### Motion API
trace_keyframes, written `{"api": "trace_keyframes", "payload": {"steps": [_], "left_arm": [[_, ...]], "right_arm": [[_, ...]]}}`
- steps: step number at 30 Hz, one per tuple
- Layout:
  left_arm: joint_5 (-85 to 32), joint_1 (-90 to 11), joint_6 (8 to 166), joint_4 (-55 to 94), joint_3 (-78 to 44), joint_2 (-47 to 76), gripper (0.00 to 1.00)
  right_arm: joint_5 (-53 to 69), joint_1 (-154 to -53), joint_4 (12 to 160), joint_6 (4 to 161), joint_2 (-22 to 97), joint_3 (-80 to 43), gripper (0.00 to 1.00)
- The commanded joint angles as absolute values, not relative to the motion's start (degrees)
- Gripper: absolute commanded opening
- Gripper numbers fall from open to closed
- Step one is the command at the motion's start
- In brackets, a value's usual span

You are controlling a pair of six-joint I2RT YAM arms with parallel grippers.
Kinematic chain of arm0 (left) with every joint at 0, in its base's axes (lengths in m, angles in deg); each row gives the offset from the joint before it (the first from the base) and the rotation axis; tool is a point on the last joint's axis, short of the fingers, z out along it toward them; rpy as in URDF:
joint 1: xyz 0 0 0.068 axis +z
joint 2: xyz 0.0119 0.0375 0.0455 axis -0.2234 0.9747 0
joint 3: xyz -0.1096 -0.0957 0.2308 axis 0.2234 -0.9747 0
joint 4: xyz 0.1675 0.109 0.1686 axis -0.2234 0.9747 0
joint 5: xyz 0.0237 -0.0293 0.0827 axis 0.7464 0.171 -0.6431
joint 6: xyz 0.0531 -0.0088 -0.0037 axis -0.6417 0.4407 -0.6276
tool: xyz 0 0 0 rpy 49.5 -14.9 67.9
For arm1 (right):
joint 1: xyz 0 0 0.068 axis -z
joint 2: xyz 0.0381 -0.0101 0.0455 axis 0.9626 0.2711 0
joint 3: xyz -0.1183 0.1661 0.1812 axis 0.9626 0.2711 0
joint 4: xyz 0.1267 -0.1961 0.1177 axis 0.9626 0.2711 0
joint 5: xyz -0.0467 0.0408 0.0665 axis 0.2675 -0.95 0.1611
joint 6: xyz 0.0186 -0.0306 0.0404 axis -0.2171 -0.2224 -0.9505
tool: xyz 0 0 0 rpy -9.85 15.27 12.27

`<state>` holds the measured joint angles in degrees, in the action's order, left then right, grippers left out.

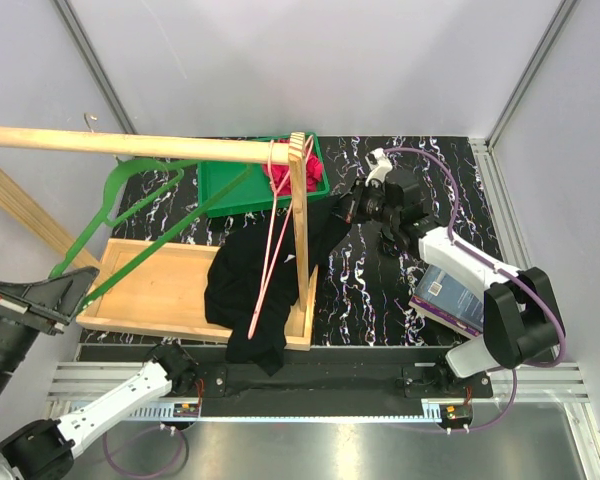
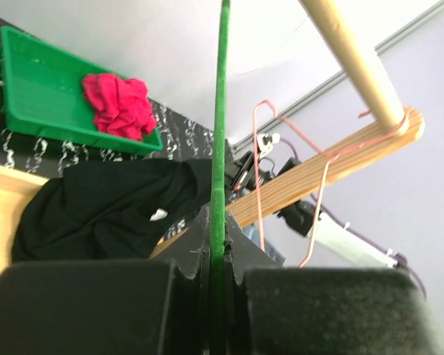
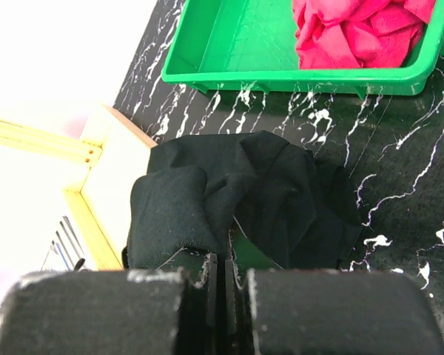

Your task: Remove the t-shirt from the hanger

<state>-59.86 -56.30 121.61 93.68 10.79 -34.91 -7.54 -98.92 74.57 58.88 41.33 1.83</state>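
over tray (image 1: 145, 290), t-shirt (image 1: 245, 280) runs diagonally to right hand (image 3: 223, 266); left hand (image 2: 219, 281) grips hanger (image 2: 220, 111)

Two hangers: green hanger (image 2: 222, 111), pink hanger (image 1: 254, 325). Two garments: black t-shirt (image 1: 235, 285), red garment (image 2: 118, 103). Two trays: green tray (image 1: 230, 190), wooden tray (image 1: 150, 285).

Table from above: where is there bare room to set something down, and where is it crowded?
Free: the table between wooden tray and right arm; the tray's left half. Crowded: the middle, where black shirt, pink hanger and green tray bunch.
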Motion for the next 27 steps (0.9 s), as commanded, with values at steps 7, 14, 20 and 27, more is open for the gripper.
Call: {"api": "trace_keyframes", "payload": {"steps": [7,14,20,27], "left_arm": [[-61.50,-57.29,123.23,80.67,8.24,-36.51,0.00],[-57.72,-57.38,121.21,79.26,5.07,-40.47,0.00],[-55.35,-57.47,117.43,77.33,1.82,-44.43,0.00],[-53.24,-57.91,115.06,77.15,0.06,-46.71,0.00]], "right_arm": [[-7.23,-99.15,73.01,60.05,39.26,1.59,0.00],[-8.11,-99.15,71.87,59.17,40.23,1.42,0.00],[-8.55,-99.23,71.51,58.73,40.76,1.50,0.00],[-8.64,-99.15,71.25,58.29,40.85,1.59,0.00]]}}
